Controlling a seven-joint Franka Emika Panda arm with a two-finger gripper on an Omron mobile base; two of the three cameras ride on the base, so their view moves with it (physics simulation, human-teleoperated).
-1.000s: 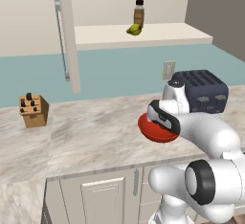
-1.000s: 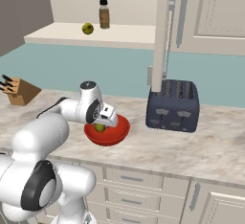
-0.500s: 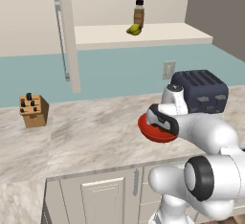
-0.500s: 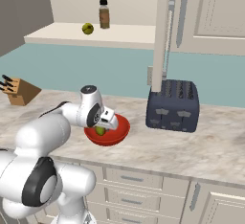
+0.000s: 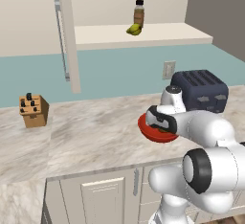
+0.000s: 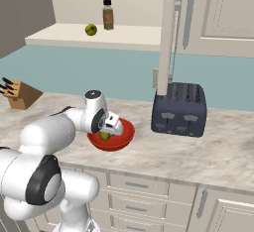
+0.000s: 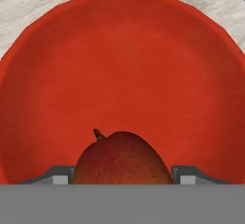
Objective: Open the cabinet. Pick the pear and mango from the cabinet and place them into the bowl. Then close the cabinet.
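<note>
— Where's the mango [image 7: 123, 158]?

— Between my jaws, clenched on both sides; I hold the gripper [image 6: 110, 129] low over the bowl [image 7: 122, 41] so the drop is short and it won't roll out.

— And beyond the jaws?

— Red bowl floor just ahead, bare. The toaster [image 6: 179, 109] stands beside the bowl. Far off, up on the cabinet [image 6: 208, 15] shelf, the pear [image 5: 134, 29] waits by a bottle [image 5: 139, 13]; the doors are open for that next reach, I'd judge.
</note>
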